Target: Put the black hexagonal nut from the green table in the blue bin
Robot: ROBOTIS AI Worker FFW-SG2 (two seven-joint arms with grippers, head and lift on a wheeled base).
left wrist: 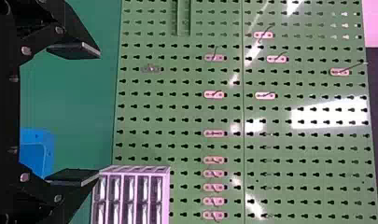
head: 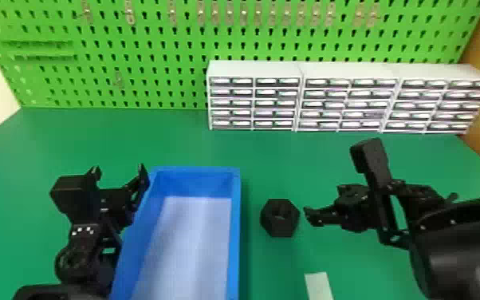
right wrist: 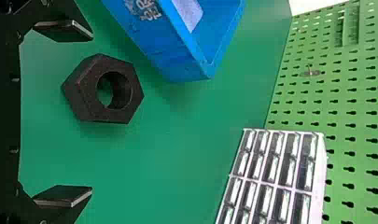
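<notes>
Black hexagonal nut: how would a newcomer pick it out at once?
On the green table, find the big blue bin. Right of it in the head view, between it and the right gripper, lies the nut. Unlike the black gripper, it is a chunky six-sided block with a round hole.

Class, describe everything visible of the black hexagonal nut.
The black hexagonal nut is a thick, six-sided, matt block, possibly plastic, with a round hole through its middle. It looks undamaged and lies flat on the green table, right of the blue rectangular bin. The open right pincer is near but seemingly not touching it.
</notes>
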